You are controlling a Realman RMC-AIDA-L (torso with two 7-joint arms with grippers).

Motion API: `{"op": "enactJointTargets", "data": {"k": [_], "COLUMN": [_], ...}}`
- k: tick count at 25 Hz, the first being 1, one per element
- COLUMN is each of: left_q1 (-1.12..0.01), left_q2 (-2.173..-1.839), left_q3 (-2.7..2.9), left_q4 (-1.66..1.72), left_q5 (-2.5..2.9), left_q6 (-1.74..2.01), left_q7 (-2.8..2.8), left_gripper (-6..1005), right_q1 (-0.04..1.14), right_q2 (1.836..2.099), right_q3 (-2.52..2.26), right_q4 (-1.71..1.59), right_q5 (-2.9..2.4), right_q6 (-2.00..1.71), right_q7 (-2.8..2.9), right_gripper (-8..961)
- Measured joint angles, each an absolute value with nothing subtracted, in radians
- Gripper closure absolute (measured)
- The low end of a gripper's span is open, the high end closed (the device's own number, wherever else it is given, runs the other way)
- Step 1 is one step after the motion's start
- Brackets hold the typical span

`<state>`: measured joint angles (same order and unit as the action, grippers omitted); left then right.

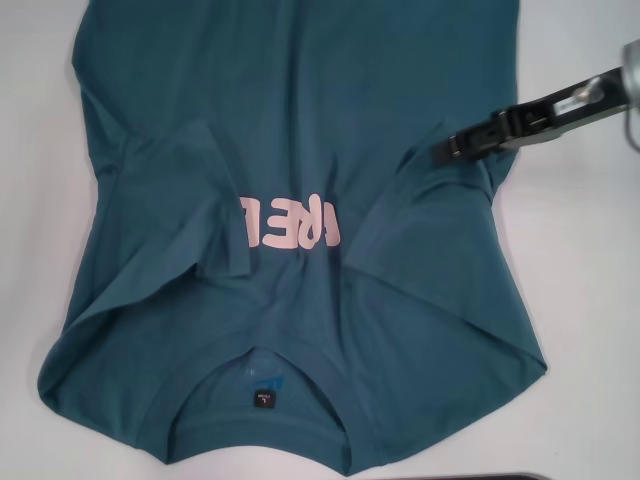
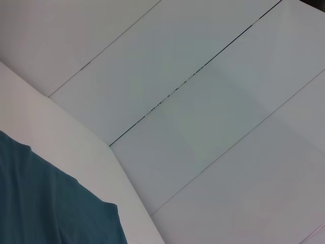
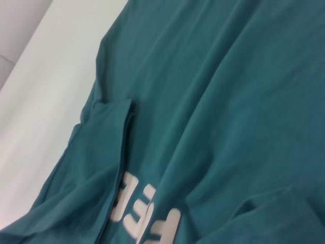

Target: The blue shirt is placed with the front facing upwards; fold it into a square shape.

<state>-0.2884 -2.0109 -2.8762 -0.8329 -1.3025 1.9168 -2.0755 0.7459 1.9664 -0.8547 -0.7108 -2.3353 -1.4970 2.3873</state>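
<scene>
The big dark teal-blue cotton shirt [image 1: 300, 250] lay spread on the white bench [image 1: 560, 260], with its round ribbed collar [image 1: 262, 395] at the near edge. Both sleeves were folded in over the chest. They hid part of the pale pink letters [image 1: 292, 222], so the word could not be read. The far end of the shirt was cut off from sight. The right tool [image 1: 447, 147], thin and black, was moving at the shirt's right side, over the cloth. I cannot tell if it was pinching the cloth or open. The left tool was not seen anywhere.
</scene>
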Motion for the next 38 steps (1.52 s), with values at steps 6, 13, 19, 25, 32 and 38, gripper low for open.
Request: {"op": "enactJointTargets", "data": {"k": [6, 13, 19, 25, 32, 38], "left_q1": [-0.285, -0.283, -0.282, -0.288, -0.279, -0.247], "left_q2": [-2.013, -2.016, -2.014, -1.969, -1.945, -1.943], "left_q3": [-2.876, -2.876, -2.869, -2.748, -2.740, -2.743], "left_q4": [-0.833, -0.833, -0.826, -0.824, -0.765, -0.763], "left_q5": [-1.302, -1.302, -1.297, -1.235, -1.135, -0.976], "left_q6": [1.917, 1.917, 1.919, 1.969, 1.990, 1.990], "left_q7": [-2.075, -2.075, -2.070, -2.071, -2.241, -2.313], "left_gripper": [264, 264, 263, 263, 264, 264], "right_q1": [0.772, 0.787, 0.695, 0.567, 0.509, 0.482], "right_q2": [2.011, 2.034, 2.024, 2.002, 1.946, 1.932], "right_q3": [-0.874, -0.923, -0.824, -0.730, -0.646, -0.646], "right_q4": [-0.647, -0.698, -0.879, -0.804, -0.630, -0.631], "right_q5": [-2.347, -2.387, -2.153, -1.937, -1.942, -2.009], "right_q6": [-1.359, -1.330, -1.573, -1.639, -1.824, -1.898], "right_q7": [2.381, 2.402, 2.226, 2.064, 2.081, 2.144], "right_gripper": [219, 219, 219, 219, 219, 205]}}
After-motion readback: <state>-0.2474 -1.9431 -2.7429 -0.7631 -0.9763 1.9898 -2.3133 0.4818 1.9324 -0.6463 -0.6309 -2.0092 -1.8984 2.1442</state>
